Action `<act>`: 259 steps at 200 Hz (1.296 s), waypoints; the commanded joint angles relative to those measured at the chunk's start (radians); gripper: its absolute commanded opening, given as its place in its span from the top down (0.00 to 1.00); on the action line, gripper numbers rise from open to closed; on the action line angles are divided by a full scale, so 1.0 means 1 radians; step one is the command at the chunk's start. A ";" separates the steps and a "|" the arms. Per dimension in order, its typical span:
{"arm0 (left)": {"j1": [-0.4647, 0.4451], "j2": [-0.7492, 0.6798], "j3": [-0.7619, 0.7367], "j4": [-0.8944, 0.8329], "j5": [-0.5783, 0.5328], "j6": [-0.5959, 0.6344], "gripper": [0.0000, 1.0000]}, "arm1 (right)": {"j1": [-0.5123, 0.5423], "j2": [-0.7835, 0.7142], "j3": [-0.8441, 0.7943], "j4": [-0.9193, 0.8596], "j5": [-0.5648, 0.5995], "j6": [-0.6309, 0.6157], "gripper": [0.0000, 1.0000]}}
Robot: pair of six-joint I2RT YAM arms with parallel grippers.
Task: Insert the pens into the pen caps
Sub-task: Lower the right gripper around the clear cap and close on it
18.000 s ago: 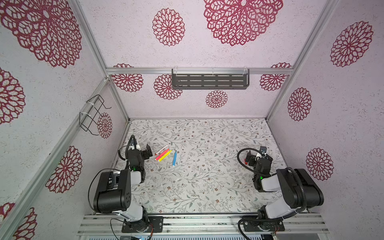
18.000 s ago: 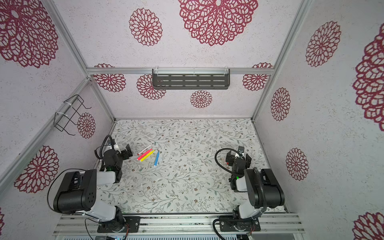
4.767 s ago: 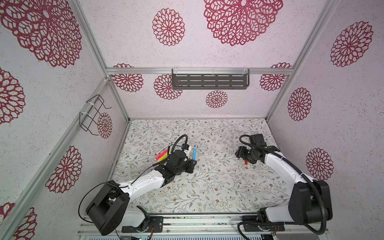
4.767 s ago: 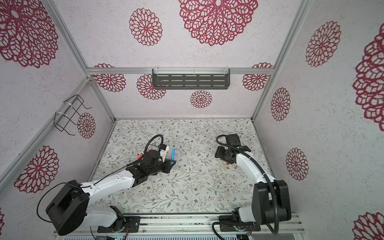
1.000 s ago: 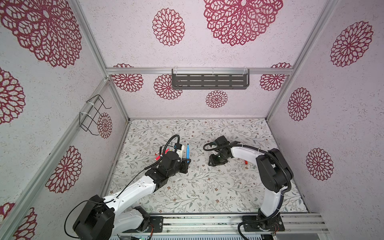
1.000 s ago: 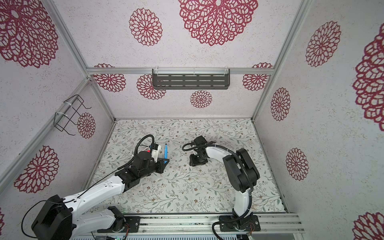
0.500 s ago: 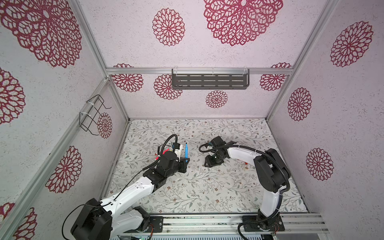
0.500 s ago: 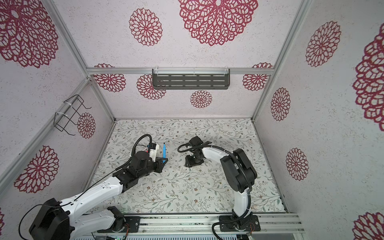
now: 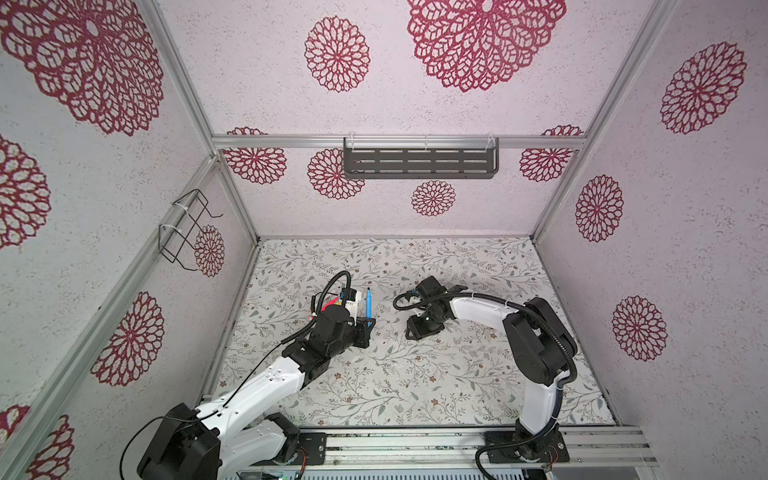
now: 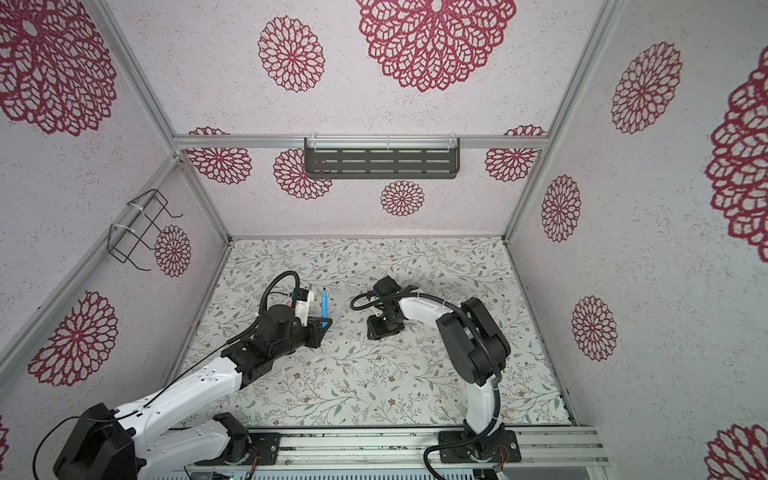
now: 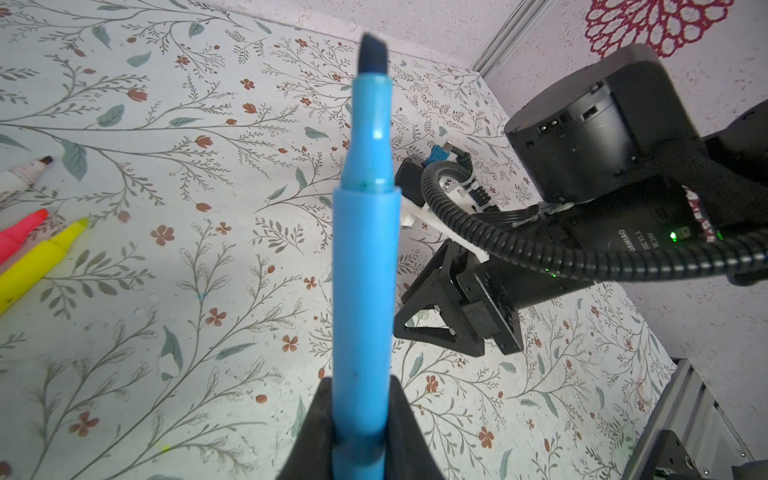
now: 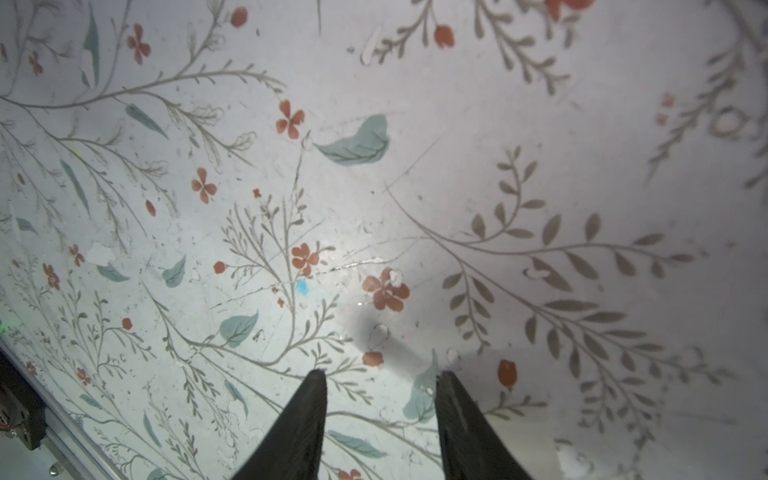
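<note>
Now the left fingers point(image 11: 309, 424) clamp the thin blue plastic marker pen point(image 11: 363, 270), tip pointing far, over the floral desk point(image 9: 415, 374), left of middle; the right fingers point(image 12: 299, 424) stand partly apart, empty.

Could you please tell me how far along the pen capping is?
Done: no pen looks capped. In hand: the left gripper grips the blue pen, tip bare. Remaining: the yellow pen, pink pen and white pen lie uncapped on the table; the right gripper holds no visible cap.

The left arm point(image 9: 257, 386) and right arm point(image 9: 482, 309) have white shells, black joints. Behind the right gripper point(image 12: 380, 372), black with tapered fingers point(image 12: 303, 419), trails ribbed black cable point(image 11: 519, 245).
</note>
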 commanded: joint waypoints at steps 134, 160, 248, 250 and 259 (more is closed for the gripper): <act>0.012 -0.010 -0.006 0.004 0.016 0.004 0.97 | 0.036 -0.160 0.185 -0.350 0.562 0.624 0.53; 0.012 -0.011 -0.008 0.012 0.012 0.006 0.97 | 0.050 -0.146 0.122 -0.284 0.502 0.723 0.52; 0.011 -0.020 -0.021 0.012 0.003 0.003 0.97 | 0.076 -0.053 0.134 -0.295 0.497 0.848 0.53; 0.012 -0.020 -0.021 0.012 0.003 0.001 0.97 | 0.077 -0.052 0.134 -0.296 0.497 0.849 0.53; 0.012 -0.016 -0.019 0.012 0.004 0.002 0.97 | 0.082 -0.047 0.137 -0.293 0.494 0.854 0.53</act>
